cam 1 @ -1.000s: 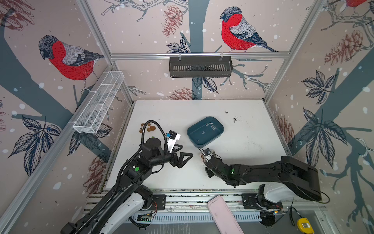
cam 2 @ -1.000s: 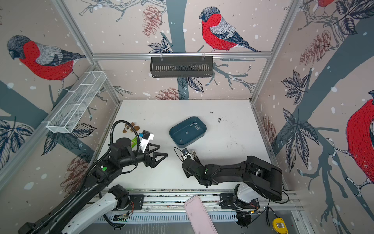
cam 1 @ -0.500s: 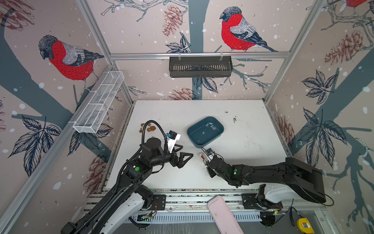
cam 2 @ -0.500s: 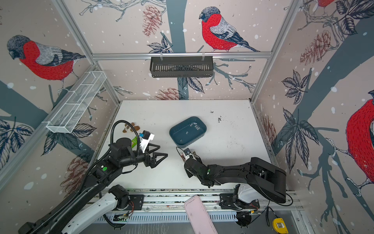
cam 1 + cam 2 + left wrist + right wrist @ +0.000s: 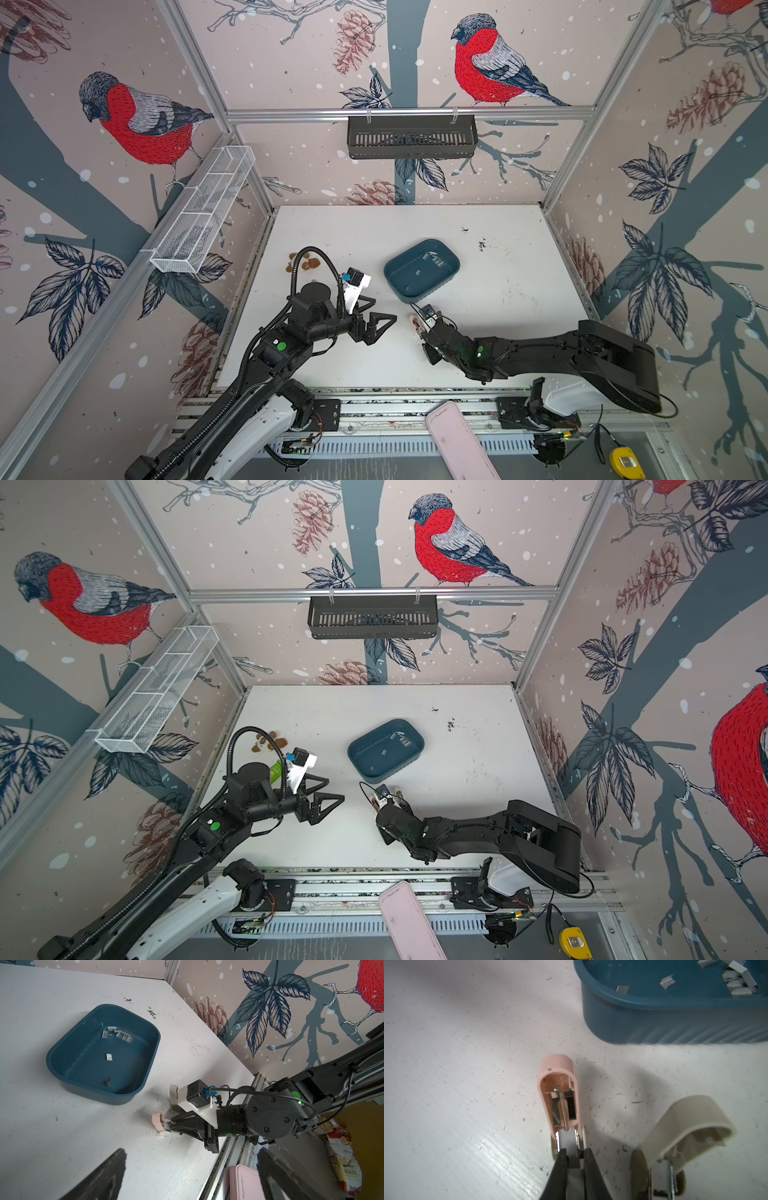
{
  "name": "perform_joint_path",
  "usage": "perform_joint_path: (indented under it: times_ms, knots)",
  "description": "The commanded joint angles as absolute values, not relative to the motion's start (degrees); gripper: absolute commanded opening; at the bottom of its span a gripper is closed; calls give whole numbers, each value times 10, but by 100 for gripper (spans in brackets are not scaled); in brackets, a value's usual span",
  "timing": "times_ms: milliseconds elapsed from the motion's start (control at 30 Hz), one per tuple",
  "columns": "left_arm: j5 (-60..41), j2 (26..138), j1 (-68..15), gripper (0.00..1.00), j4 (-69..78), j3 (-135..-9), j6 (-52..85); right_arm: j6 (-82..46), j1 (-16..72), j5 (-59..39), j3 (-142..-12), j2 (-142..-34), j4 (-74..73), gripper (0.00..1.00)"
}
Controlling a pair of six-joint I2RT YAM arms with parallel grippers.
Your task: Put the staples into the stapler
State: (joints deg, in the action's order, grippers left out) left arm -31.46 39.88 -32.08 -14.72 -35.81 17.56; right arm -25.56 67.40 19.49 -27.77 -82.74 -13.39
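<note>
A small pink stapler [image 5: 558, 1093] lies on the white table with its lid swung open, showing the spring and empty channel. My right gripper [image 5: 574, 1152] is at its open metal channel; the same shows in the left wrist view, gripper [image 5: 171, 1124] at stapler [image 5: 158, 1123], and in a top view [image 5: 414, 321]. The staples [image 5: 116, 1033] lie loose in a blue tray [image 5: 93, 1093] just beyond the stapler, and show in both top views [image 5: 434, 259] [image 5: 401, 739]. My left gripper [image 5: 380, 322] hovers open and empty to the left of the stapler, its fingers [image 5: 104, 1176] wide apart.
A beige stapler [image 5: 685, 1126] stands open right beside the pink one. Brown bits [image 5: 305, 264] and a green object [image 5: 275, 771] lie behind the left arm. A pink case [image 5: 457, 444] rests on the front rail. Baskets hang on the back wall [image 5: 411, 137] and the left wall [image 5: 203, 212].
The right arm has shifted only slightly, still at the pink stapler's channel. The left arm and its open gripper have stayed in place.
</note>
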Motion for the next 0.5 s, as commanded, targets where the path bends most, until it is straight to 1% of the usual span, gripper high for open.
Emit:
perform_joint_path:
  times_ms: [0, 467]
  knots:
    - [-318, 399, -320, 98, -136, -358, 168, -260, 675, 188, -280, -830, -136, 10]
    - [-319, 403, -320, 98, -137, -358, 167, -265, 676, 192, -292, -829, -127, 10]
